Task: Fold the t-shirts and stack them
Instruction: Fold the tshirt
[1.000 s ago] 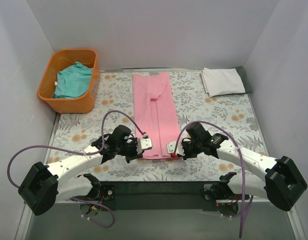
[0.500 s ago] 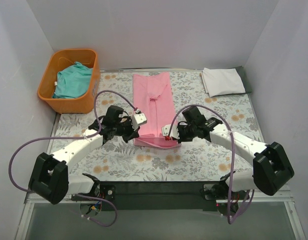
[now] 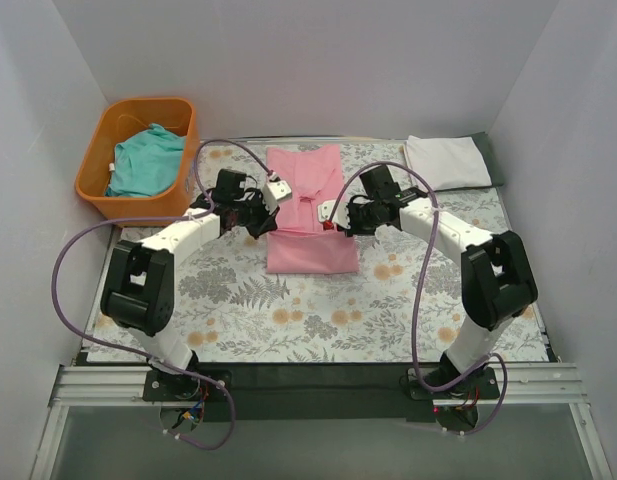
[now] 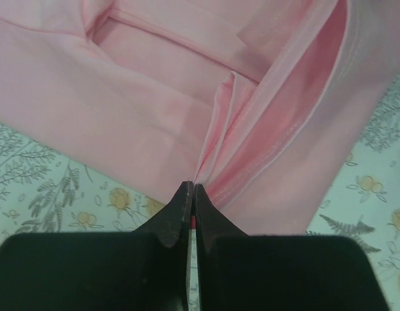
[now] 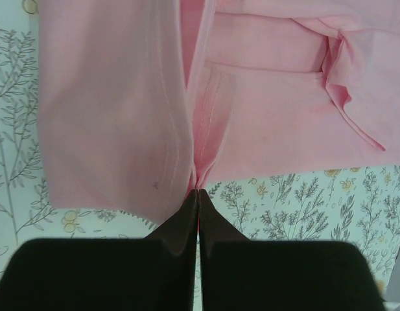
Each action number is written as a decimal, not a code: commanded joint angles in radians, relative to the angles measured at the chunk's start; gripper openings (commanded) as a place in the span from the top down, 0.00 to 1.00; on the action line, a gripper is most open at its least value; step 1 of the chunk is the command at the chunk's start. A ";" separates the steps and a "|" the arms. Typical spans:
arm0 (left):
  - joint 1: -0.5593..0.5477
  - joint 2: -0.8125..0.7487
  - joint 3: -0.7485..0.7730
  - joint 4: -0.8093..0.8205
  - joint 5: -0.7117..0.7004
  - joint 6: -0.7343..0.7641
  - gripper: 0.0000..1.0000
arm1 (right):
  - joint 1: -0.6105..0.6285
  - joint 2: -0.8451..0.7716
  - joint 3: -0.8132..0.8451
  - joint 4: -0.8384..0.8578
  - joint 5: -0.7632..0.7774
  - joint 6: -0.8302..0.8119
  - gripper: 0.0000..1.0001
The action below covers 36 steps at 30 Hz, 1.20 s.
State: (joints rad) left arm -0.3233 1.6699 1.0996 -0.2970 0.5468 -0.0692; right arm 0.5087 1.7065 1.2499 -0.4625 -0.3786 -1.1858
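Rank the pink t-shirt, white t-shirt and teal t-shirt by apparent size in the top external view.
Largest: pink t-shirt.
Then white t-shirt and teal t-shirt, which look about alike, so unranked; the teal one lies bunched in the orange basket.

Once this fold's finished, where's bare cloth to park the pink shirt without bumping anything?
The widest free patch is the near half of the table cloth, between the pink shirt and the near edge. A smaller one lies between the white shirt and the right arm. Mid-table is crowded: the left gripper and right gripper pinch the shirt there.
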 commanded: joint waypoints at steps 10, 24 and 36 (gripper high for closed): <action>0.079 0.212 0.252 0.033 0.016 0.040 1.00 | -0.068 0.214 0.241 -0.004 -0.029 -0.109 0.99; 0.109 0.355 0.398 0.044 -0.025 0.040 1.00 | -0.082 0.396 0.428 -0.002 -0.034 -0.097 0.99; 0.122 0.413 0.457 0.065 -0.134 -0.043 0.87 | -0.085 0.456 0.568 0.067 0.063 0.038 0.67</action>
State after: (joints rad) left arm -0.2165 2.1006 1.5143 -0.2535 0.4736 -0.0692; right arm 0.4313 2.1921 1.7573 -0.4561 -0.3508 -1.2137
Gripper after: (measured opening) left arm 0.099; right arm 0.247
